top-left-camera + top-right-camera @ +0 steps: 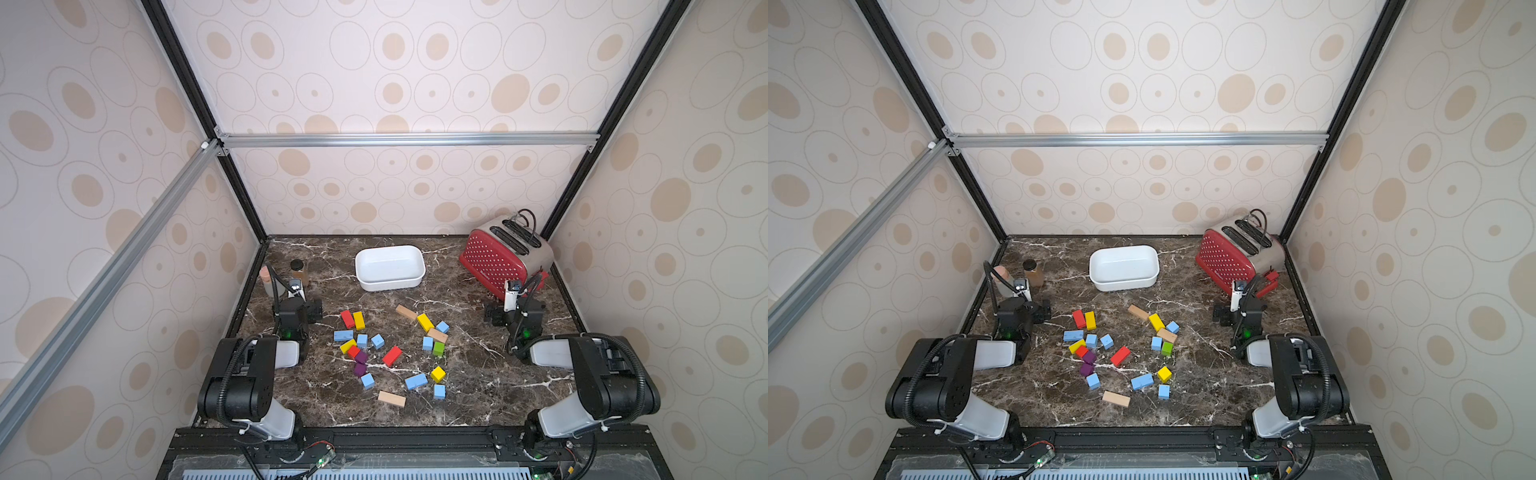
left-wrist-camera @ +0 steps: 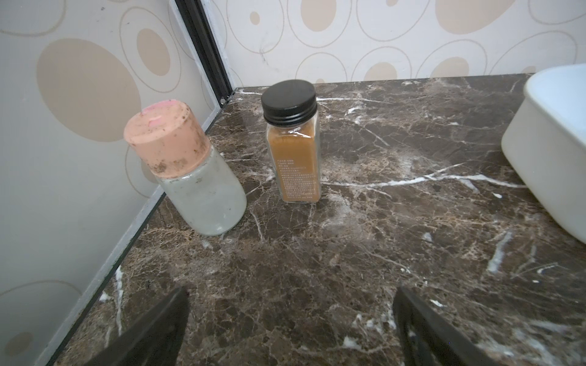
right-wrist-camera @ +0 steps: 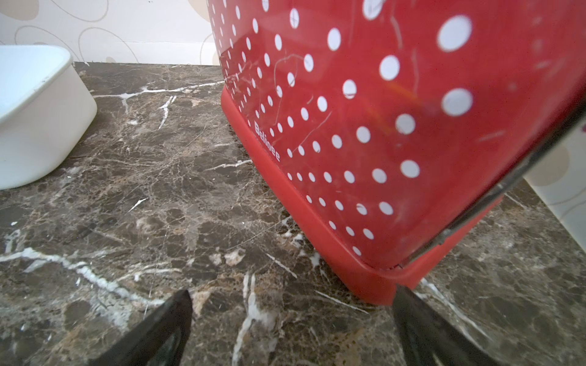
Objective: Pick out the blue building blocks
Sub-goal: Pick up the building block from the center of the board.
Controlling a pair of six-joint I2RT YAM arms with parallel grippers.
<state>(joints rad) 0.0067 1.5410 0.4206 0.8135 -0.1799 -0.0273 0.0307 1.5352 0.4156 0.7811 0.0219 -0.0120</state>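
Several blue building blocks lie scattered among red, yellow, purple, green and tan ones mid-table in both top views. Among them are a bar [image 1: 343, 335], cubes [image 1: 362, 340] [image 1: 377, 340] [image 1: 367, 380], another bar [image 1: 416, 381] [image 1: 1142, 381], and cubes on the right [image 1: 427, 343] [image 1: 442, 327] [image 1: 439, 391]. My left gripper [image 1: 305, 308] [image 2: 291, 317] hangs open and empty over bare marble, left of the blocks. My right gripper [image 1: 505, 313] [image 3: 291, 317] is open and empty too, right of the blocks beside the toaster. Neither wrist view shows a block.
A white tub [image 1: 390, 284] [image 2: 539, 158] [image 3: 38, 133] sits behind the blocks. A red dotted toaster [image 1: 498, 262] [image 3: 380, 126] stands back right, close ahead of the right gripper. A pink-capped jar [image 2: 196, 177] and a spice bottle [image 2: 295, 158] stand back left by the wall.
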